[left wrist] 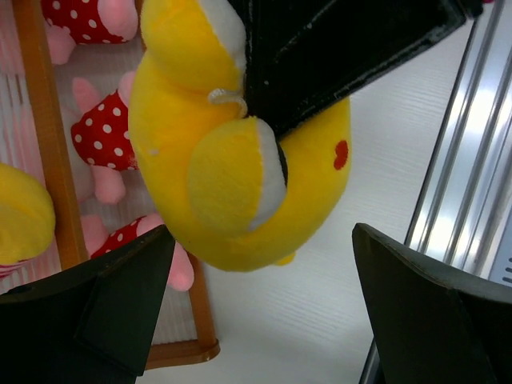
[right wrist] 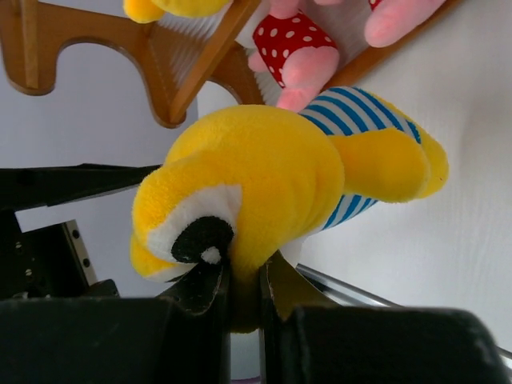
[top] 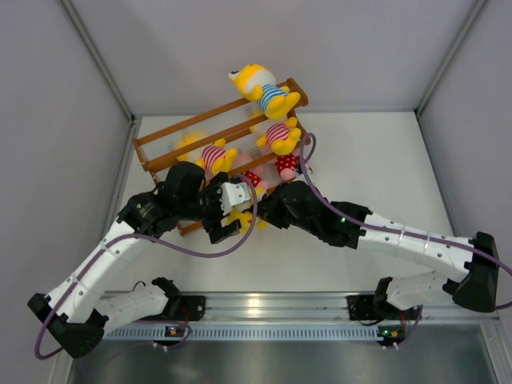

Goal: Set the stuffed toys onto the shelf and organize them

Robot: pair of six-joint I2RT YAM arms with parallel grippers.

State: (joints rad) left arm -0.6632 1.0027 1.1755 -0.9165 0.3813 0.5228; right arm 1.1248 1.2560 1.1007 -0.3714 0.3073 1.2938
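The shelf [top: 160, 138] stands at the back of the table, holding several stuffed toys: a yellow one in a blue-white shirt [top: 268, 92] on the top tier, two yellow ones in pink-white shirts [top: 280, 136] lower, pink ones in red dotted outfits [top: 252, 176] on the lowest tier. My right gripper [right wrist: 244, 276] is shut on a yellow toy in a blue-white shirt [right wrist: 264, 184], holding it by the head just in front of the middle of the shelf's near side. My left gripper [left wrist: 262, 230] is open, its fingers either side of and below that toy [left wrist: 232, 160], not touching it.
The shelf's lower wooden bar [left wrist: 52, 160] and its corner lie just left of the left fingers, with pink dotted toys [left wrist: 104, 132] behind it. An aluminium rail [top: 256, 304] runs along the table's near edge. Grey walls close the left, right and back.
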